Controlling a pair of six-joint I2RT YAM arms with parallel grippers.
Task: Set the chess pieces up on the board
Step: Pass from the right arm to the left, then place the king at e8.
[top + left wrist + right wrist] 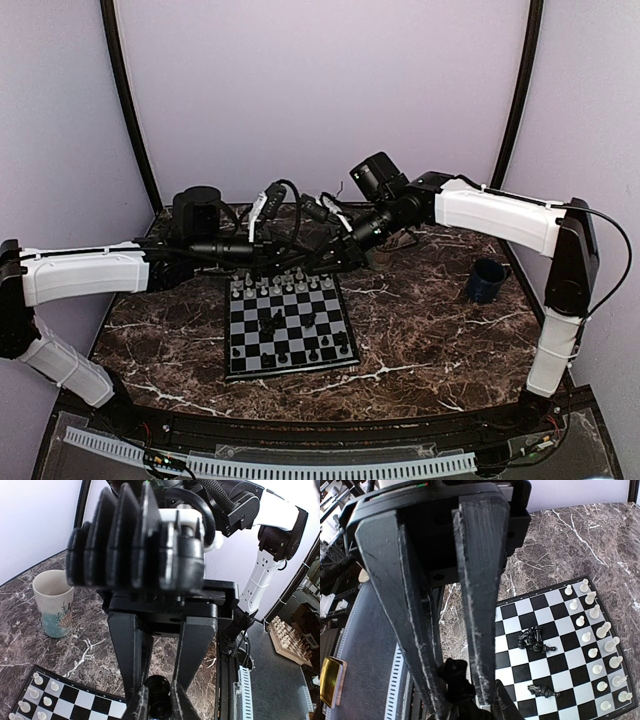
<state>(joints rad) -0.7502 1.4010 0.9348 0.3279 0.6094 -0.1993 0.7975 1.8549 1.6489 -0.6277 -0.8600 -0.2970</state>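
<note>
The board (238,338) lies mid-table. White chess pieces (285,285) fill its two far rows. Black ones (290,354) stand along the near edge, and a few (275,322) lie loose in the middle. Both grippers meet just above the board's far edge. My left gripper (298,264) is shut on a black piece (160,697). My right gripper (322,260) is letting go of the same black piece (455,680), which looks like a knight. The right wrist view shows the board (560,605), the white rows (600,645), a black cluster (534,640) and one fallen black piece (542,691).
A dark blue mug (487,280) stands at the right of the marble table. A cream mug (52,602) stands beyond the board's far edge. The board's corner (95,699) with white pieces (40,695) shows in the left wrist view. Purple walls enclose the table.
</note>
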